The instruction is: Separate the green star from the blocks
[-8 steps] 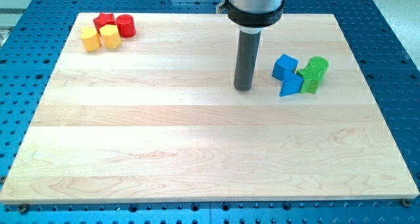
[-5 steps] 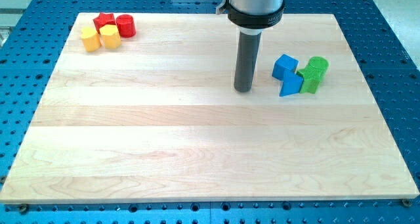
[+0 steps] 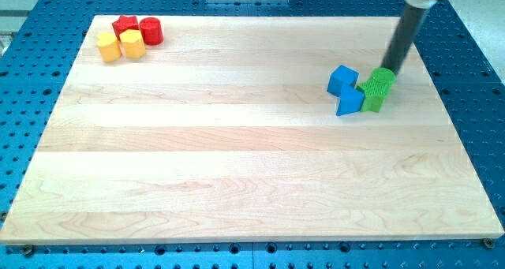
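Two green blocks sit together at the view's right: one with a rounded top (image 3: 383,79) and a lower one (image 3: 373,99) touching it. The lower one is the star. A blue cube (image 3: 342,80) and a blue wedge-like block (image 3: 349,102) touch them on the left. My tip (image 3: 392,69) is at the upper right edge of the rounded green block, touching it or nearly so. The rod leans up to the view's top right.
At the board's top left corner stand a red star-like block (image 3: 124,24), a red cylinder (image 3: 151,31) and two yellow blocks (image 3: 109,46) (image 3: 132,43). The wooden board (image 3: 237,166) lies on a blue perforated table.
My tip has moved from left of the blue blocks to the upper right side of the green blocks. No block has visibly moved.
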Robot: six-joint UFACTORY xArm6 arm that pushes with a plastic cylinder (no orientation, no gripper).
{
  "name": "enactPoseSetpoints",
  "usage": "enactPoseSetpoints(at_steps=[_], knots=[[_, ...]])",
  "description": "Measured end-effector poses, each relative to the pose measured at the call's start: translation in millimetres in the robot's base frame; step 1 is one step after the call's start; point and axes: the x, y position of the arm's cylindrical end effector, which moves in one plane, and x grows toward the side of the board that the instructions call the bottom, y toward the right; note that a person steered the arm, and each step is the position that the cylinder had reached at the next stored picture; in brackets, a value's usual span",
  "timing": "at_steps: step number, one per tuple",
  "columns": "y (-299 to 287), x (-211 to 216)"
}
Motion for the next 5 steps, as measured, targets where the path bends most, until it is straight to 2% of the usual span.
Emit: enactPoseSetpoints(at_steps=[1,2,3,4,5], knots=[[-45,57],[-44,87],[-38,67],[-4,93],[0,168]])
